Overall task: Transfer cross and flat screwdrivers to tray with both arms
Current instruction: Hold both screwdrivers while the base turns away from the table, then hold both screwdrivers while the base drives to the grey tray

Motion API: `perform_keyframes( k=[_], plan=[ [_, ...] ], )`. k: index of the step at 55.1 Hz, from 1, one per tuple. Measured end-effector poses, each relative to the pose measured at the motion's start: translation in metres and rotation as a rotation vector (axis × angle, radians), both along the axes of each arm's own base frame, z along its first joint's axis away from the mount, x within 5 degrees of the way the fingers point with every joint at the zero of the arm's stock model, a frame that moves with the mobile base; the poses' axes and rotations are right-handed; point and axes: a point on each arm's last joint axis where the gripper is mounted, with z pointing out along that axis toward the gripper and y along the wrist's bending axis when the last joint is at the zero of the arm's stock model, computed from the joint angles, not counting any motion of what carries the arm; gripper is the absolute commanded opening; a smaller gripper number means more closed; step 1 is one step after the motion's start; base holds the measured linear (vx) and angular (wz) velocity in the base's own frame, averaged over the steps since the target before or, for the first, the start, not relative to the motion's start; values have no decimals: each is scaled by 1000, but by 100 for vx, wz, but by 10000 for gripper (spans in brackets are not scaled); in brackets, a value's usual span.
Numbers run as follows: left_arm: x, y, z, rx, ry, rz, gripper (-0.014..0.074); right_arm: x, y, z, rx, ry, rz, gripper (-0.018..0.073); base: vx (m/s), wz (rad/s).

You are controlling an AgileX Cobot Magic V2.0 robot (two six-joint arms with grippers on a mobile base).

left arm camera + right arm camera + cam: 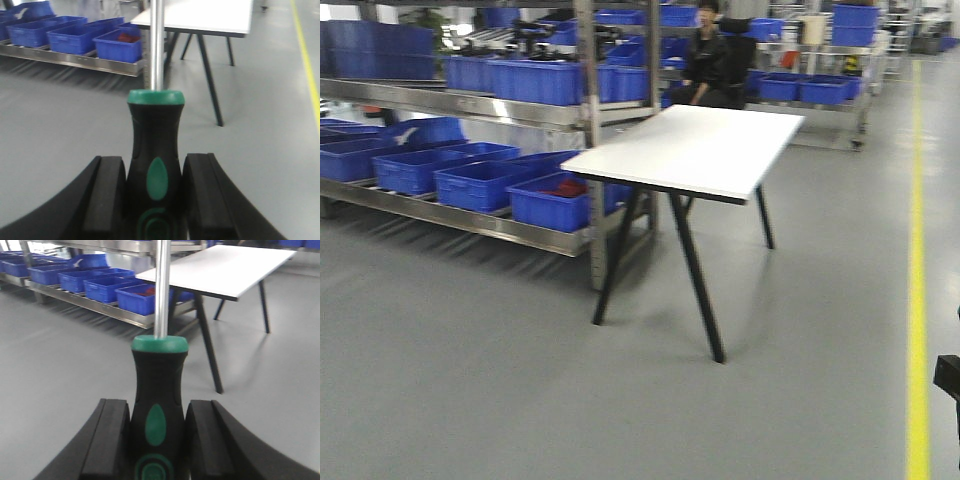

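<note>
Right now both claws are loaded. L claw (pixel 155 172) is clamped on the black/green handle of L driver (pixel 155 132), pads on either side, shaft pointing straight out fwd. R claw (pixel 159 415) grips R driver (pixel 159 377) the same way. Tips run off the top of both wrist views, so can't tell which is cross and which is flat.

Tray: not in any view. Front cam shows a white table (pixel 690 150) ahead, a shelf (pixel 460 225) of blue bins (pixel 475 180) to its left, a person (pixel 708 55) seated behind, and a yellow floor line (pixel 917 250) on the right.

Step in hand, as I read it: the carry, i.e. get base + arms to the tray w/o losing either tool.

How to do it well:
- Hold clamp force steady. The handles are waisted and prob. slick, so a slack grip could let one slide out.
- Shafts stick out well past the claws and will meet things first. Allow for that near the table edge, its legs and the shelf post.
- Keep the arms apart so the shafts don't cross.
- Spot the tray before committing. The bins aren't the target.
- Go slow w/ the person close by.
- At the drop, bring each shaft near level and low over the tray floor, then open. Round handles likely roll, so lay them apart, away from the rim.
</note>
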Motion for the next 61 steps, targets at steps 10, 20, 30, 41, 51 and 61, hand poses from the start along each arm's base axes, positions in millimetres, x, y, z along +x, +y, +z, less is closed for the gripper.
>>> perform_keyframes(
  k=[10, 20, 30, 41, 51, 61],
  plan=[
    [0, 0, 0, 0, 0, 0, 0, 0, 0, 0, 0, 0, 0, -8, 57, 60],
    [0, 0, 0, 0, 0, 0, 0, 0, 0, 0, 0, 0, 0, -8, 57, 67],
    [0, 0, 0, 0, 0, 0, 0, 0, 0, 0, 0, 0, 0, -8, 56, 61],
    [0, 0, 0, 0, -1, 0, 0, 0, 0, 0, 0, 0, 0, -8, 54, 48],
    [0, 0, 0, 0, 0, 0, 0, 0, 0, 0, 0, 0, 0, -8, 54, 39],
    [0, 0, 0, 0, -1, 0, 0, 0, 0, 0, 0, 0, 0, -8, 55, 37]
  ],
)
